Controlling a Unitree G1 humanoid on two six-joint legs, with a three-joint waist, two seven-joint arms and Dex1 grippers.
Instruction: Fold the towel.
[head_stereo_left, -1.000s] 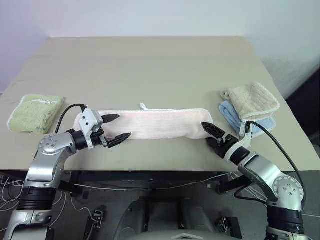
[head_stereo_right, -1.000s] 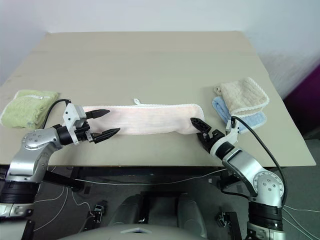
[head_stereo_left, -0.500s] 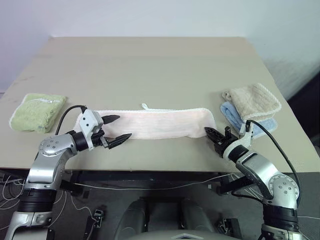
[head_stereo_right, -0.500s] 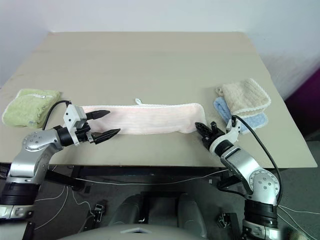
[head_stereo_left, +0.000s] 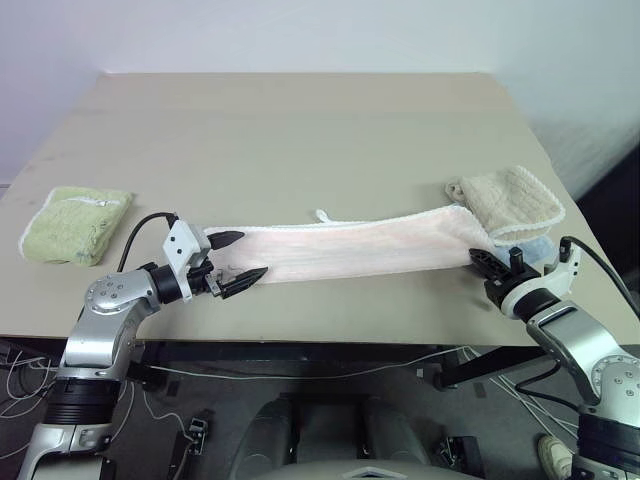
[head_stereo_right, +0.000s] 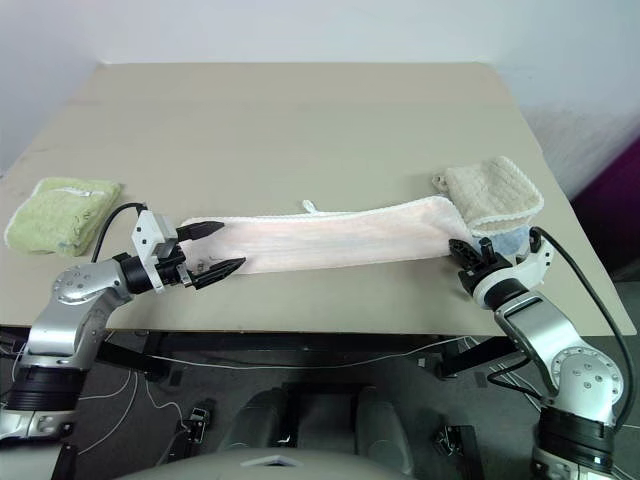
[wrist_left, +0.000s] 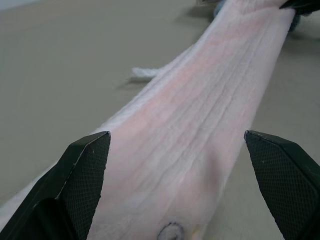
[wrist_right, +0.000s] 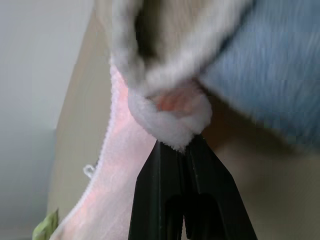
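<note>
Right gripper (wrist_right: 181, 145) clenched on one end of the towel (head_stereo_left: 350, 250); left gripper (head_stereo_left: 243, 260) released.

The towel lies as a long, narrow pink band across the near part of the counter (head_stereo_left: 300, 130). Its right end is pinched between the right gripper's closed fingers, just beside the beige towel (head_stereo_left: 508, 202) and the blue towel (head_stereo_right: 508, 240) under it. Its left end lies between the spread fingers of the left gripper, which grasps nothing. The white loop tag (head_stereo_left: 323, 215) projects from the towel's far edge. The green towel (head_stereo_left: 72, 224) lies well apart from the towel's left end.
</note>
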